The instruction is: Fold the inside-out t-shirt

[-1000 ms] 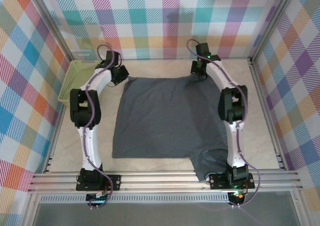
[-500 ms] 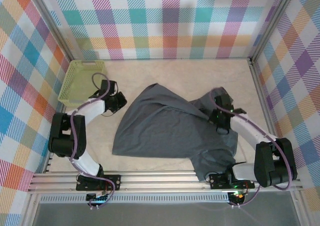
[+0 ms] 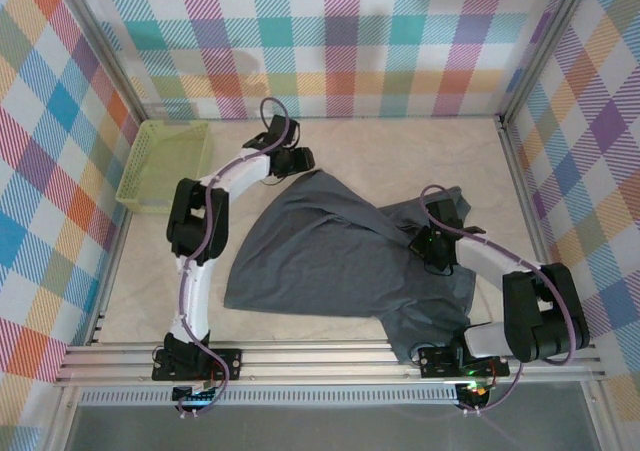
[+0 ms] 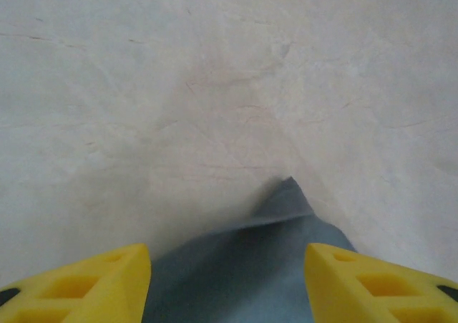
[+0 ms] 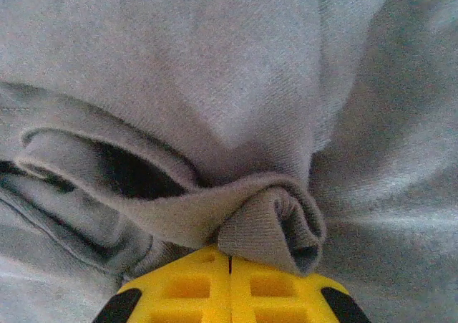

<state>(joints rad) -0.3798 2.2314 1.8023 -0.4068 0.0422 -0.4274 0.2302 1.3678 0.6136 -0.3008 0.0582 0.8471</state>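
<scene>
The dark slate-grey t-shirt (image 3: pixel 330 261) lies across the middle of the table, its far right part pulled forward and bunched. My right gripper (image 3: pixel 432 243) is shut on a rolled fold of the t-shirt (image 5: pixel 265 223), the yellow fingers (image 5: pixel 193 283) pressed together under the cloth. My left gripper (image 3: pixel 300 161) hangs open over the shirt's far left corner (image 4: pixel 286 201), one yellow finger (image 4: pixel 79 287) on each side of the cloth and nothing gripped between them.
A lime-green mesh basket (image 3: pixel 165 163) stands at the far left against the checked wall. Bare beige tabletop (image 3: pixel 400 151) runs behind the shirt. A sleeve (image 3: pixel 430 321) trails toward the right arm's base and the front rail (image 3: pixel 320 356).
My left gripper has swung from beside the basket up to the shirt's far left corner. My right gripper has stayed shut on the bunched cloth, pulling it well forward and down.
</scene>
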